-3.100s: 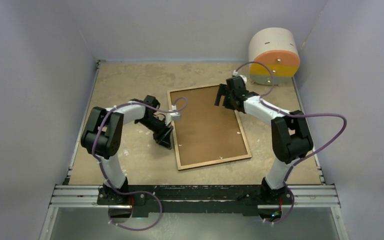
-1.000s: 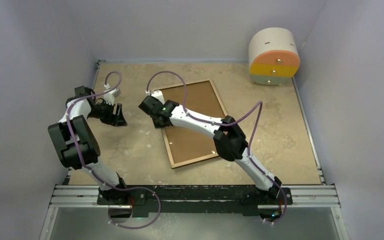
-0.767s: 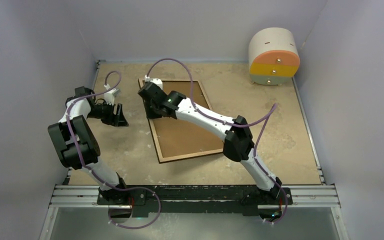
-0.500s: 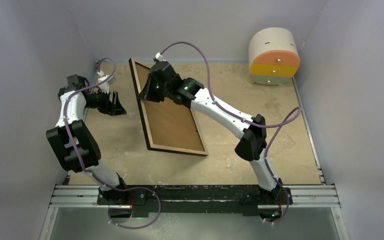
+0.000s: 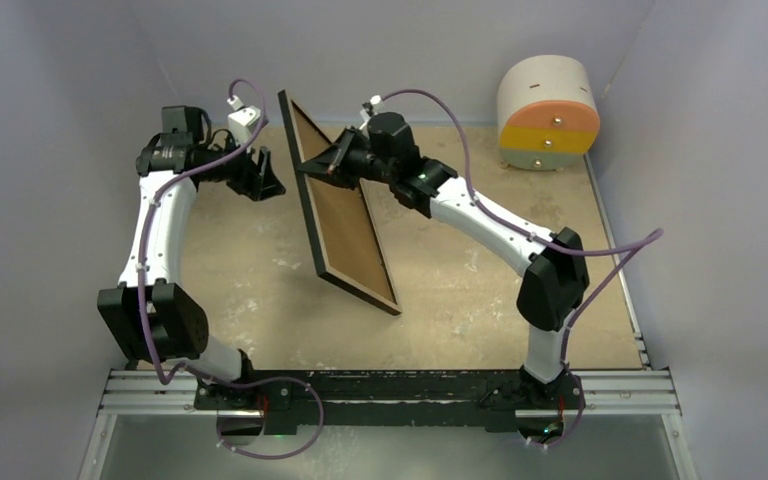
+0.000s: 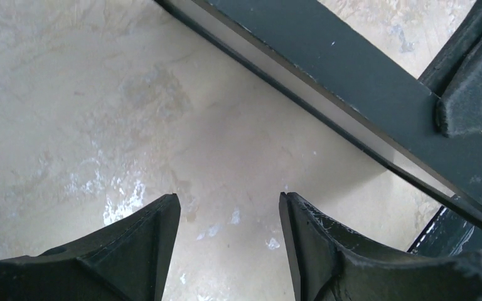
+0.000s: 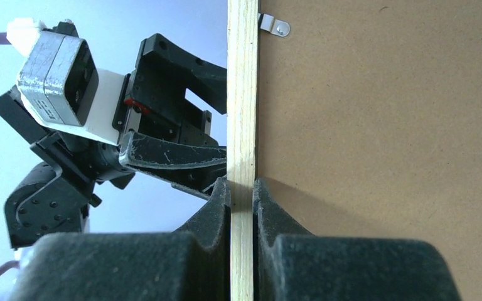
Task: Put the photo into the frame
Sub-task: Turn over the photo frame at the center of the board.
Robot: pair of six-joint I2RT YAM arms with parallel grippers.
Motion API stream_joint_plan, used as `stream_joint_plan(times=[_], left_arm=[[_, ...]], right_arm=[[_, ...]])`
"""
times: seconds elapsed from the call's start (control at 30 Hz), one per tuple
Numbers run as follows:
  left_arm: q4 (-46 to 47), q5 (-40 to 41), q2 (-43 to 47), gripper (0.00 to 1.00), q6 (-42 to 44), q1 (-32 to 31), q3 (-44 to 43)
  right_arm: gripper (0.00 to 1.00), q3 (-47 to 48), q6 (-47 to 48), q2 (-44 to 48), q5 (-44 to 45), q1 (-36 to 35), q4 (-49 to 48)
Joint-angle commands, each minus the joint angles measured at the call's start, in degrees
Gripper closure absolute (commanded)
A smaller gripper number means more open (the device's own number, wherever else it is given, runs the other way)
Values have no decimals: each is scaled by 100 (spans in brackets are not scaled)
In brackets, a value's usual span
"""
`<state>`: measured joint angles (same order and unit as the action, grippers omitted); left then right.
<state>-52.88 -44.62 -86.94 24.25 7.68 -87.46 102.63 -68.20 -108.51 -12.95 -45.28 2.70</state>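
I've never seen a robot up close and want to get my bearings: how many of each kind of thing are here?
Robot hands: 2, left hand and right hand
picture frame: 1
round drawer box: 1
Total: 4

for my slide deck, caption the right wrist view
Right pincer clamped on the light wood edge of the frame, brown backing board alongside

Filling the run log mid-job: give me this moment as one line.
right tool: shut on frame edge | frame: tilted steeply on edge, brown back showing | left tool: open, empty, near black front
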Motion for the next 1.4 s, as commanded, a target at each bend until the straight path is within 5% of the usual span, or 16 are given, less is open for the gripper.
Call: stream_joint_plan(times=[0.0,0.33,0.47,0.8,1.1,1.37], left_arm=[[352,260,-104,37,-554,-483,-585],[575,980,-1218,37,-1108,-1870,-1812],[464,1113,-1543,38,-1146,-2081,-2226],[192,1372,-2083,38,-1048,-2460,-2916],[-403,1668,-2814,38,-962,-2869,-4177],[-576,1942,-2740,38,-735,-2898,-4062]], right_arm=[[99,-583,-490,684,-646,295,-974],[42,-978,141,1245,-1174,994,-295],[28,-859,553,1389,-1284,1286,309],[25,678,2649,1002,-1033,1642,2986],[23,355,2974,1205,-1308,1739,3033],[35,672,3860,1190,-141,1759,4014]])
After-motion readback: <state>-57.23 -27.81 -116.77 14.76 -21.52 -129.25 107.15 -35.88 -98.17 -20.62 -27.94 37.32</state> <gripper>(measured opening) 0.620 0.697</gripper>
